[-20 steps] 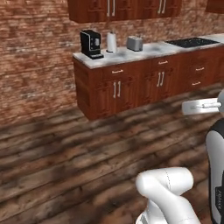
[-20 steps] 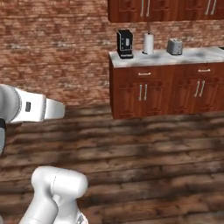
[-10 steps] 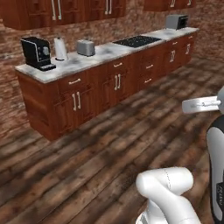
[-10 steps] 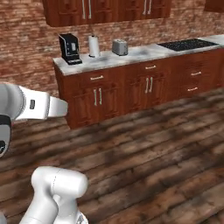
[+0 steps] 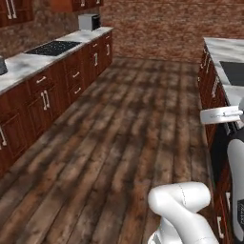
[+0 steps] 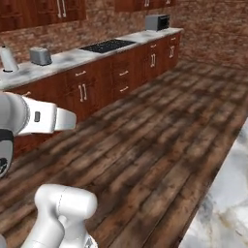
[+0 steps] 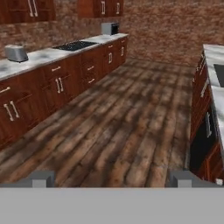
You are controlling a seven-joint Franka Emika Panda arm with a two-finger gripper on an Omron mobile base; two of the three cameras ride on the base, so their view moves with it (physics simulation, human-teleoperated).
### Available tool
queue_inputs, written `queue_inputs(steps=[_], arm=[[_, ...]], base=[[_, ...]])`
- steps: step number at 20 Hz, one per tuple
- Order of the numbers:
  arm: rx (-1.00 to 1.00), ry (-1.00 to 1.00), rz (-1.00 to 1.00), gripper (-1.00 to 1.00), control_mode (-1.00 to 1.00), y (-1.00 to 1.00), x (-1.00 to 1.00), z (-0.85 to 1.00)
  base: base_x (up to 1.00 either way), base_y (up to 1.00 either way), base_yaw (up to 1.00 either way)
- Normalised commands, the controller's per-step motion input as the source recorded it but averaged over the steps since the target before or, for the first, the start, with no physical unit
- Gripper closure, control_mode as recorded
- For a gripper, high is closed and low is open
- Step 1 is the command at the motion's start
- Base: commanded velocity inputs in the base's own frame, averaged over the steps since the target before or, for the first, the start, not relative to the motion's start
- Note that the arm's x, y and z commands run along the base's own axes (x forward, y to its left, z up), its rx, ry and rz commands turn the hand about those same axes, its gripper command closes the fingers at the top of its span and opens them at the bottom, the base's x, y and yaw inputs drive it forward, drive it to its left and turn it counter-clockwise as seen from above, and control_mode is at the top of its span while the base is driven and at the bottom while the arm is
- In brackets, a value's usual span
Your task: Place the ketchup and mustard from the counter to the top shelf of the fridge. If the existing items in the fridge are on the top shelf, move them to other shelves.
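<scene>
Over the wooden floor (image 7: 118,127) the gripper (image 7: 111,178) is held level and pointed down the length of the kitchen, its two fingertips (image 7: 41,178) set wide apart with nothing between them. In the left base view the arm's white elbow (image 5: 180,200) is seen at 5 o'clock, with the forearm (image 5: 220,115) reaching out at 3 o'clock; in the right base view the forearm (image 6: 36,117) is seen at 9 o'clock above the elbow (image 6: 65,206) at 7 o'clock.

Toward 10 o'clock in the hand view a long surface (image 7: 39,57) on dark wood cabinets (image 7: 65,83) is seen, carrying a toaster (image 7: 16,53), a black cooktop (image 7: 75,45) and, at the far end, a microwave (image 7: 109,28). At 3 o'clock a second surface (image 7: 214,87) of pale marble is seen, its edge running close along the arm's side. Between the two rows a broad lane of bare floor is left open up to the brick wall (image 7: 166,26) at 12 o'clock.

Where the ketchup and the mustard stand cannot be told from these views, nor can the fridge be made out.
</scene>
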Motion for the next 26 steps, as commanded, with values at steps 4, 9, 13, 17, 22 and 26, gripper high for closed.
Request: queue_inputs(steps=[4,9,13,17,22,26], arm=[[0.00,0.00,0.00,-1.00,1.00,0.00,0.00,0.00],[0.00,0.00,0.00,-1.00,1.00,0.00,0.00,0.00],[0.00,0.00,0.00,-1.00,1.00,0.00,0.00,0.00],[0.00,0.00,0.00,-1.00,1.00,0.00,0.00,0.00],[0.00,0.00,0.00,-1.00,1.00,0.00,0.00,0.00],[0.00,0.00,0.00,-1.00,1.00,0.00,0.00,0.00]], base=[[0.76,0.40,-0.67],[1.00,0.71,-0.57],[1.00,0.81,-0.59],[0.85,0.74,-0.67],[0.62,0.66,-0.75],[0.44,0.56,-0.81]])
